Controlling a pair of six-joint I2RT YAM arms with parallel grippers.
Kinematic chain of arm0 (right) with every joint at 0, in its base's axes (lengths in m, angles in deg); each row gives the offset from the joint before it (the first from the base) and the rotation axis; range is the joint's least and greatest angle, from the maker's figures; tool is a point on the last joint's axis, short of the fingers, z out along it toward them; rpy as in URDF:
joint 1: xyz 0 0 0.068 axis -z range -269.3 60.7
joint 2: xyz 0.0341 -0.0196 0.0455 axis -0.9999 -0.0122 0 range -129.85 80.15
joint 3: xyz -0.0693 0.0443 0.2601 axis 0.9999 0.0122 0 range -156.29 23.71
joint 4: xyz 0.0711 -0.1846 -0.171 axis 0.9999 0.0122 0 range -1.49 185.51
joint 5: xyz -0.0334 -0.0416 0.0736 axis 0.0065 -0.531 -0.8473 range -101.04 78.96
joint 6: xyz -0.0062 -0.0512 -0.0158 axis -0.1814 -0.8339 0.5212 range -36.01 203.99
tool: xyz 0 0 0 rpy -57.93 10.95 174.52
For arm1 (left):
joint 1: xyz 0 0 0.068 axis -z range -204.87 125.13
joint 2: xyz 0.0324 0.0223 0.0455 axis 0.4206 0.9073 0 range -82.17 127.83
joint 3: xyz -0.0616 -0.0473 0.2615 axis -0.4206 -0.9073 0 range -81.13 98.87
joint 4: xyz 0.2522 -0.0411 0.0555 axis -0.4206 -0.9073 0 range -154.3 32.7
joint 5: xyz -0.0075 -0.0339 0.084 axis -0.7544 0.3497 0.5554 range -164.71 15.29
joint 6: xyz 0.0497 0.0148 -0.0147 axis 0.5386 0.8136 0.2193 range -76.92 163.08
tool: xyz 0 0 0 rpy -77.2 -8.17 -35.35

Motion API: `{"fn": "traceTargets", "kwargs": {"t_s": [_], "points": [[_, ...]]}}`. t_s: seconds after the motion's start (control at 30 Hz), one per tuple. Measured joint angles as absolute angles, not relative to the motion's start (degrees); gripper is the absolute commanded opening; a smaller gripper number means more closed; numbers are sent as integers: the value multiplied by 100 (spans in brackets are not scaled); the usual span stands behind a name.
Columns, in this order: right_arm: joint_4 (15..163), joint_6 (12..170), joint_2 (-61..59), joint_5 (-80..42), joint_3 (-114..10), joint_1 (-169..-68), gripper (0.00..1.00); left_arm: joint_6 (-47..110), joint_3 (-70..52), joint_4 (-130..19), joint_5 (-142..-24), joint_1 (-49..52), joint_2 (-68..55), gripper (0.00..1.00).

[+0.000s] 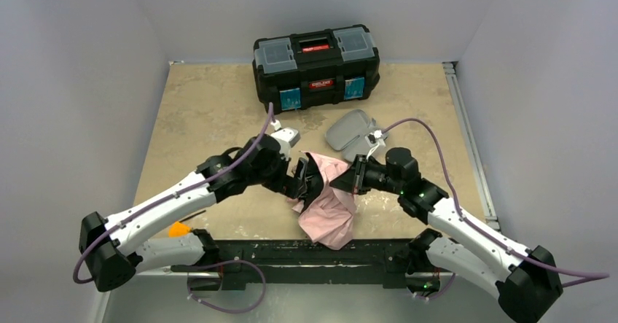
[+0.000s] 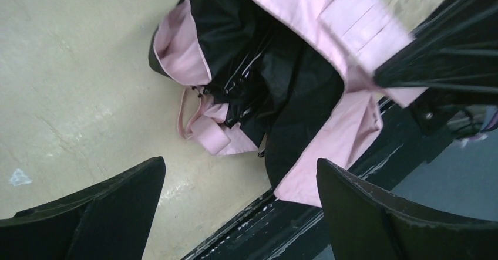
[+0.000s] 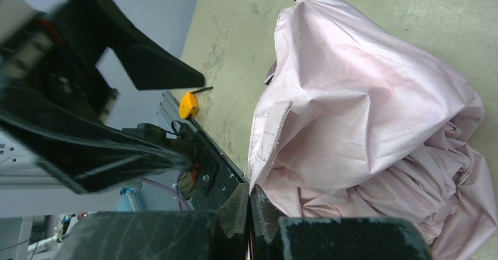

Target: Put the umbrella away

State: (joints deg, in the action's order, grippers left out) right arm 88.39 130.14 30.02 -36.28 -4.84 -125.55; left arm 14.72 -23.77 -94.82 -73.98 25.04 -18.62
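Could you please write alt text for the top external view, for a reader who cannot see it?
A crumpled pale pink umbrella sits near the front edge of the table between two robot grippers: the left gripper open beside it, the right gripper shut on its fabric. A black toolbox and a small grey case sit behind.

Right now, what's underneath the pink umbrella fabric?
Under the umbrella fabric, black lining and thin black ribs show, with a pink strap beside them. Anything deeper in the folds is covered.
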Motion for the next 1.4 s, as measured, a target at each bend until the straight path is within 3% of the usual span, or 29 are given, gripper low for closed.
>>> {"fn": "traceTargets", "kwargs": {"t_s": [0.2, 0.67, 0.73, 0.77, 0.8, 0.83, 0.87, 1.13, 1.4], "points": [[8828, 13202, 3435, -3453, -261, -12553, 0, 1771, -3155, -8896, -7597, 2830, -1355, 100], [8911, 13368, 3863, -3450, 241, -12269, 0, 2652, -2799, -7661, -7345, 3271, 813, 100], [9084, 13322, 3841, -3422, 241, -12197, 0, 2748, -2751, -7491, -7359, 3225, 1025, 91], [9162, 13300, 3841, -3420, 241, -12173, 0, 2772, -2733, -7421, -7385, 3206, 1099, 79], [9193, 13300, 3841, -3446, 241, -12157, 0, 2792, -2720, -7327, -7402, 3177, 1178, 56], [9195, 13296, 3841, -3461, 224, -12157, 0, 2831, -2687, -7222, -7477, 3133, 1289, 24], [9193, 13285, 3850, -3479, 196, -12155, 0, 2831, -2657, -7156, -7531, 3103, 1366, 2], [9337, 13012, 3891, -3496, -130, -11917, 0, 2925, -2316, -7279, -8115, 2978, 1403, 0], [9892, 12391, 4206, -3494, -718, -11801, 0, 2919, -2305, -8280, -9538, 2386, -90, 0]]}}
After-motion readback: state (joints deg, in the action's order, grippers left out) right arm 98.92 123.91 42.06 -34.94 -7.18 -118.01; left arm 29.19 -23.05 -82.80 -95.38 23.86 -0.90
